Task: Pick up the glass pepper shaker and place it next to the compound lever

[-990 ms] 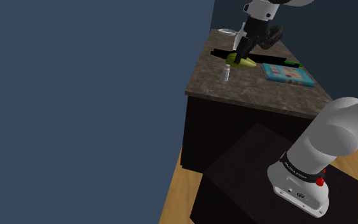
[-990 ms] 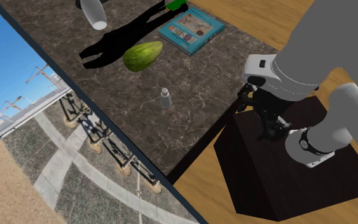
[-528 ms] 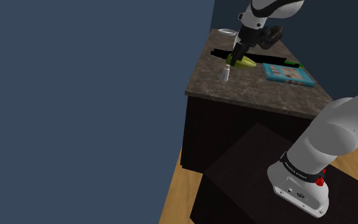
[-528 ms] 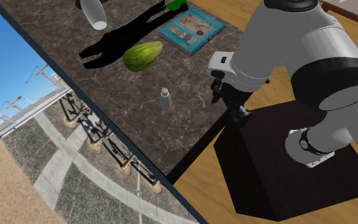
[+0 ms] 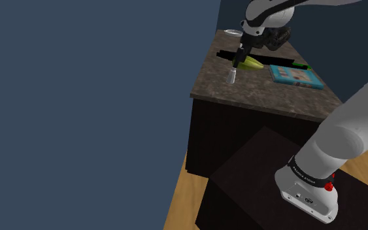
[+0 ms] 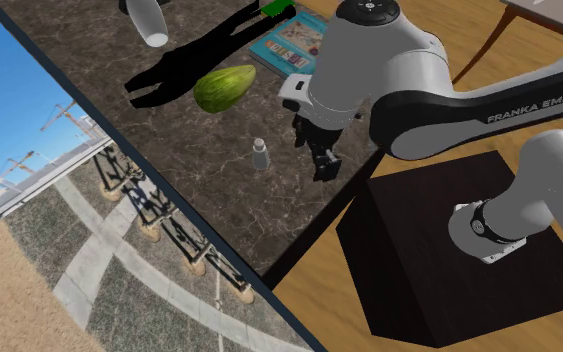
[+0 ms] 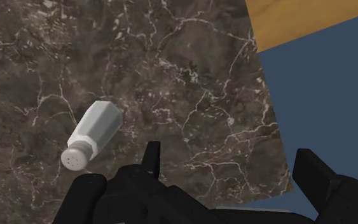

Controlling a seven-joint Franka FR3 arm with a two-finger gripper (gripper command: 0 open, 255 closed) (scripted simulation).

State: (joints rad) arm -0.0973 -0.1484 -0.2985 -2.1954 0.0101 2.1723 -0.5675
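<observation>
The pepper shaker (image 7: 95, 133) stands upright on the table (image 7: 190, 83), a dark brown, stone-like slab with pale veins. We see a pale grey faceted body and a round cap dotted with holes. Our tool (image 7: 231, 168) hovers near it, black fingers apart, clasping nothing.

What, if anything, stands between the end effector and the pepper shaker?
Nothing visible does. The open end effector hangs above the marbled countertop. The pepper shaker stands just to one side of it, untouched, with bare surface between them.
</observation>
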